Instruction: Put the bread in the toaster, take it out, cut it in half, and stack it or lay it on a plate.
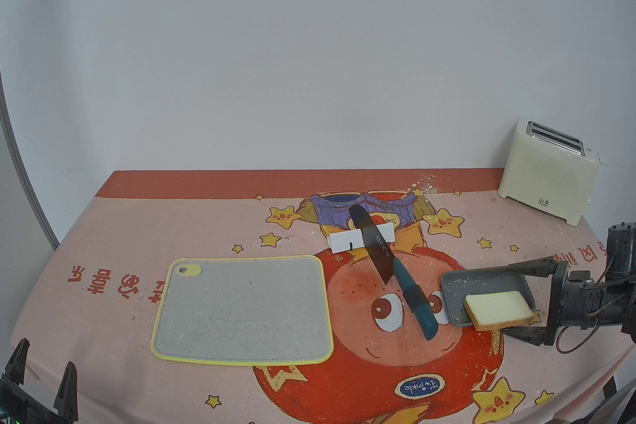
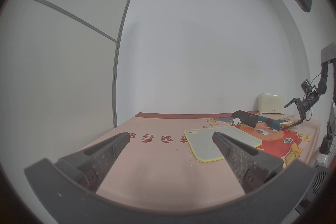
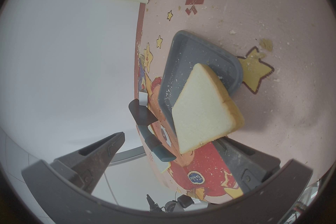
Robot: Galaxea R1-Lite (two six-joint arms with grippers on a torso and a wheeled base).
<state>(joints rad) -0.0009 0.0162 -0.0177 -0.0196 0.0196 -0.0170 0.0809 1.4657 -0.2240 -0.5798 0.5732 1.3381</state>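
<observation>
**Task status.** The sequence is sitting at its first stage. The bread (image 1: 498, 309) is lying flat in the lower right of the head view, pale and whole. It is resting partly on the grey tray (image 1: 464, 283) and overhanging the tray's lower edge. The toaster (image 1: 550, 170) is standing at the upper right, well apart from the slice, and nothing is showing above its slots. Judging from this layout, no step is completed: toasting, removal, halving and plating are all remaining.

**Cutting tools.** The knife (image 1: 391, 269) is lying diagonally at centre frame, with its blade propped on a small white holder (image 1: 361, 238) and its handle pointing toward the tray. The cutting board (image 1: 244, 309) is lying at centre left.

**Right claw.** The right claw (image 1: 530, 303) is sitting at the right edge of the frame, level with the slice. Its jaws are standing wide apart and gripping nothing. One finger is lying over the tray's upper right rim and the other is lying by the slice's lower right corner, so the right end of the slice is sitting between them. In the right wrist view the bread (image 3: 203, 109) is overlapping one finger, and whether the two are touching cannot be determined.

**Left claw.** The left claw (image 1: 43, 362) is sitting in the lower left corner with its jaws spread, holding nothing, well apart from the bread.
</observation>
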